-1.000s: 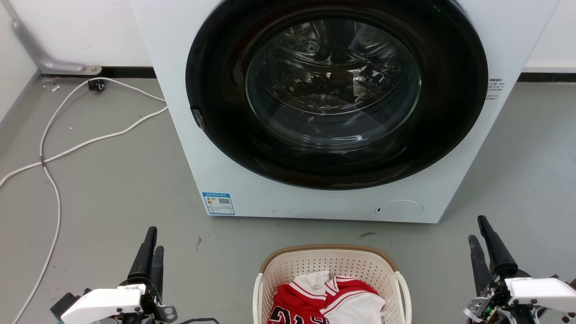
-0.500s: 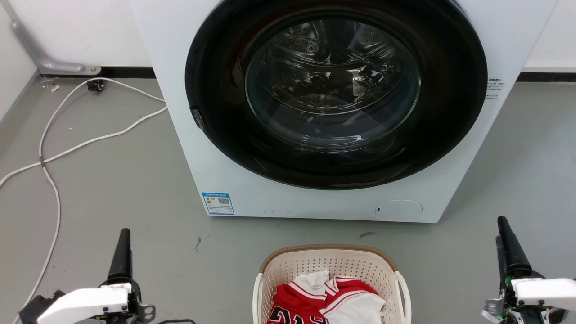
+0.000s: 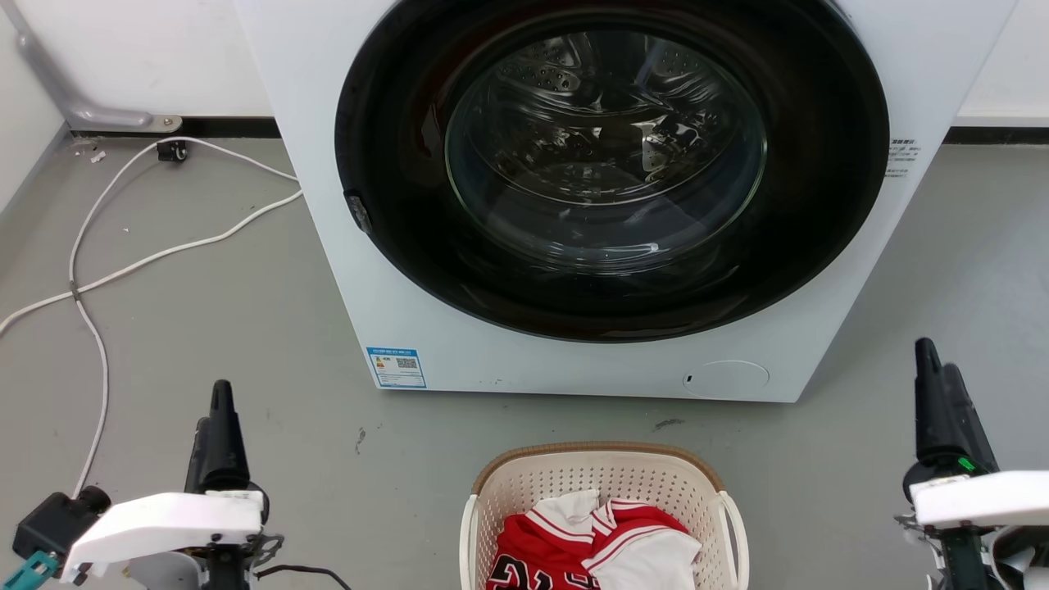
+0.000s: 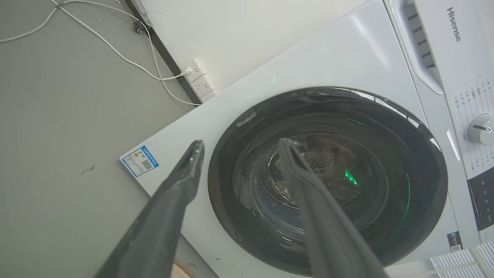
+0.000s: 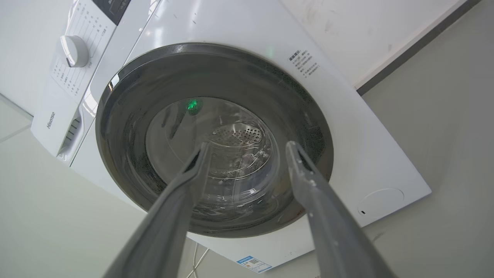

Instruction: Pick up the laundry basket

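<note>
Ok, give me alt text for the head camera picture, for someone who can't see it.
A cream laundry basket holding red and white clothes sits on the grey floor before a white washing machine. The left gripper and right gripper flank the basket, touching nothing.

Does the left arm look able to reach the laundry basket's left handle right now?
Probably yes: the left gripper has its jaws open, and bare floor lies between it and the laundry basket's left handle.

Before us on the grey floor [image 3: 246, 328] sits the cream perforated plastic laundry basket [image 3: 598, 479], red-and-white jerseys [image 3: 557, 549] inside; behind it stands the white front-loading washing machine [image 3: 410, 311]. Our left gripper [image 3: 211, 406] and right gripper [image 3: 939, 356] flank the basket.
</note>
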Controlling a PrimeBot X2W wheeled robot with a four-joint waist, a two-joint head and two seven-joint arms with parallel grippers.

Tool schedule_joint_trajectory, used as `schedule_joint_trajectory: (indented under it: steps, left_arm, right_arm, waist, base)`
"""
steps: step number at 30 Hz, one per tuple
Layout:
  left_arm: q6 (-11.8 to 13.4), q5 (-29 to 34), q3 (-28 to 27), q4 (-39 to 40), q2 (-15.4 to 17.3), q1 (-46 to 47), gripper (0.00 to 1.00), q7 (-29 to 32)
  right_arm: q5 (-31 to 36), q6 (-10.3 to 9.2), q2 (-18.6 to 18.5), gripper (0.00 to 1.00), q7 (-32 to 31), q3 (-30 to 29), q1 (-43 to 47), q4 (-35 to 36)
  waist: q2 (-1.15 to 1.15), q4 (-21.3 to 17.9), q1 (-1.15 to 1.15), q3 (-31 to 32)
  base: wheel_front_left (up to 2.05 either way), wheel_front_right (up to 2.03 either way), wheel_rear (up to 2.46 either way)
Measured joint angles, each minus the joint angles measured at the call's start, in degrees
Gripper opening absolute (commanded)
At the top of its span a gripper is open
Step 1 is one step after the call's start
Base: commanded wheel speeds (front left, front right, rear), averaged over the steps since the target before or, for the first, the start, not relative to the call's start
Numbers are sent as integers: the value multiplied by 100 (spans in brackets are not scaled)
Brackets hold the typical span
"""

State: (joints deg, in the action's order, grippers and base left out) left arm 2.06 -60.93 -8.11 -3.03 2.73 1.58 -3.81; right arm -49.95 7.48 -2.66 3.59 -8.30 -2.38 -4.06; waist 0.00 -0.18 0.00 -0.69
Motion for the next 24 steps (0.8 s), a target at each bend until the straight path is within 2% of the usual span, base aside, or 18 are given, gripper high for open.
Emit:
schedule_joint_trajectory:
  steps: [7, 10, 12, 14, 24]
  left_arm:
    - [15, 515, 328, 209, 1, -132, 100, -137]
    - [-75, 682, 425, 236, 2, -162, 100, -155]
    - [-253, 1006, 577, 256, 0, -204, 100, -218]
    - [-305, 1278, 644, 274, 1, -226, 100, -252]
    - [-214, 2618, 1163, 313, 2, -236, 100, -404]
  right_arm:
    - [1058, 1, 0, 100, 132, 279, 29, 432]
    - [1290, 1, 0, 100, 162, 341, 41, 501]
    - [1605, 1, 0, 100, 221, 416, 88, 590]
    - [1784, 1, 0, 100, 248, 436, 127, 625]
    - [2709, 1, -1, 100, 411, 511, 197, 751]
  waist:
    - [0, -6, 0, -25]
    - [0, -7, 0, -30]
    - [0, -7, 0, -38]
    - [0, -10, 0, -42]
    - [0, -25, 0, -71]
  base:
    - [0, 0, 0]
    - [0, 0, 0]
    - [0, 0, 0]
    - [0, 0, 0]
    - [0, 0, 0]
